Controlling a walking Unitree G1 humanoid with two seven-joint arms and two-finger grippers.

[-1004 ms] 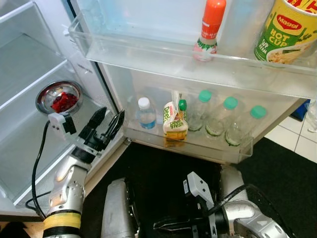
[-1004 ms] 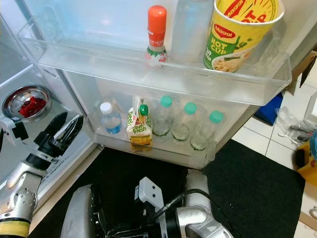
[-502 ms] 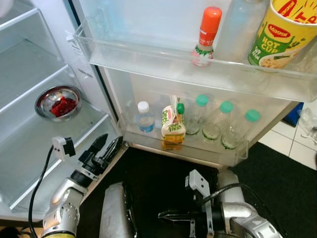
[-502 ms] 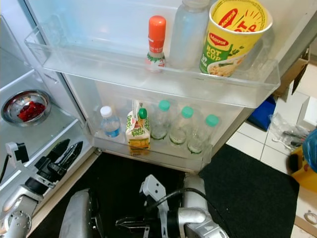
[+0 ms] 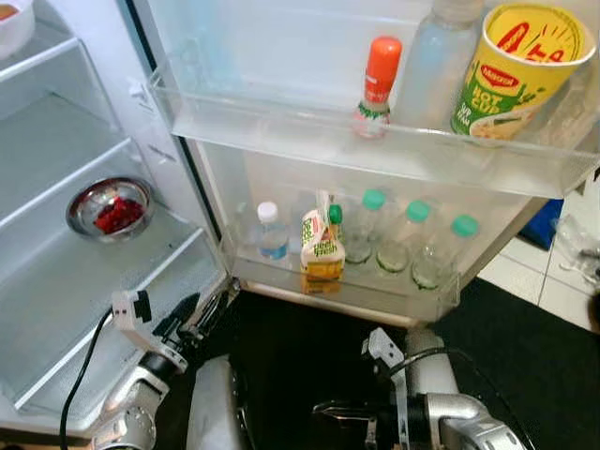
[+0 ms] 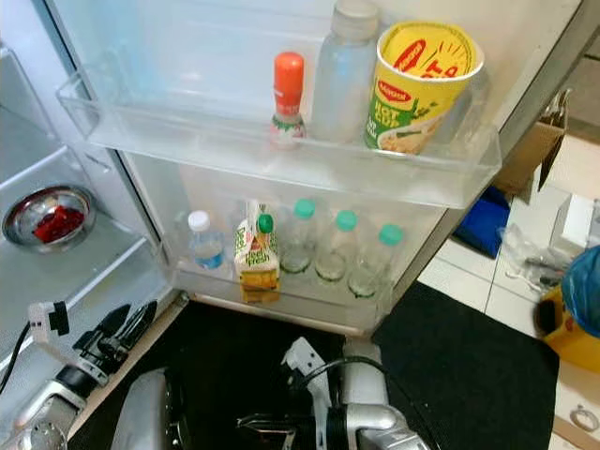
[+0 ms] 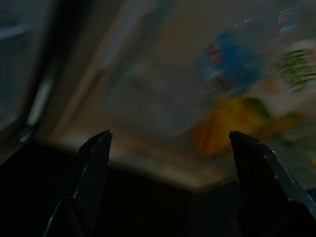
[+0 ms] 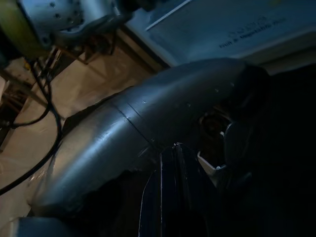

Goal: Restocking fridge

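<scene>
We have drawn our left end effector [image 5: 202, 314] down and back from the fridge shelf [image 5: 84, 272], toward the door bin's [image 5: 342, 286] corner.

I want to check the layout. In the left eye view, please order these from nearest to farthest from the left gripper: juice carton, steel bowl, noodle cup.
From the left gripper:
1. Juice carton, lower door shelf.
2. Steel bowl, inside shelf; close to the carton's distance.
3. Noodle cup, upper door shelf.

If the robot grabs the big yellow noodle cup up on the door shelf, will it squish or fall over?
The noodle cup looks like thin paper, so a hard squeeze would probably dent it. It seems light for its size. It is tall and narrower at the bottom, so a sideways push might tip it, though the shelf rail should catch it.
</scene>
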